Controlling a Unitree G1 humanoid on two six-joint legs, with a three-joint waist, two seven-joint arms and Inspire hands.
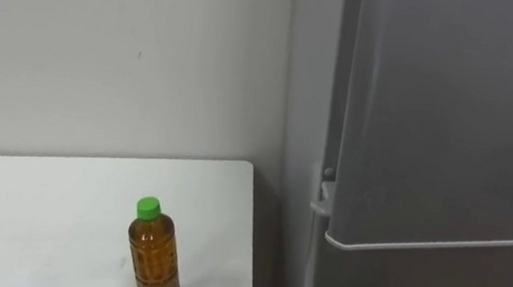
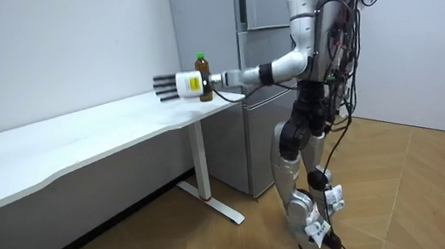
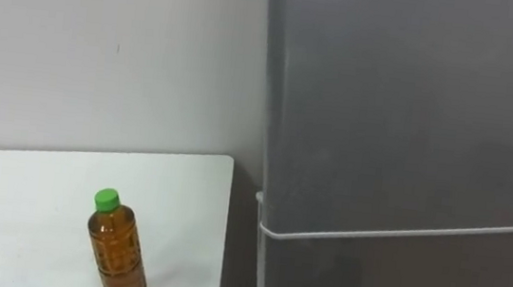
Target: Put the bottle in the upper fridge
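A bottle [image 1: 155, 259] of amber liquid with a green cap stands upright on the white table [image 1: 40, 207], near its right end. To its right is the grey fridge [image 1: 450, 116], with upper door open, lower door closed and a pale seam between them. In the room view I stand at the table's end, in front of the fridge [image 2: 255, 5]. My left arm is stretched out level over the table. My left hand [image 2: 170, 87] is open with straight fingers, beside the bottle [image 2: 201, 67] and reaching just past it.
A plain pale wall runs behind the table and meets the fridge's side. The long table [image 2: 83, 135] stretches away to the room view's left. Wooden floor lies behind me.
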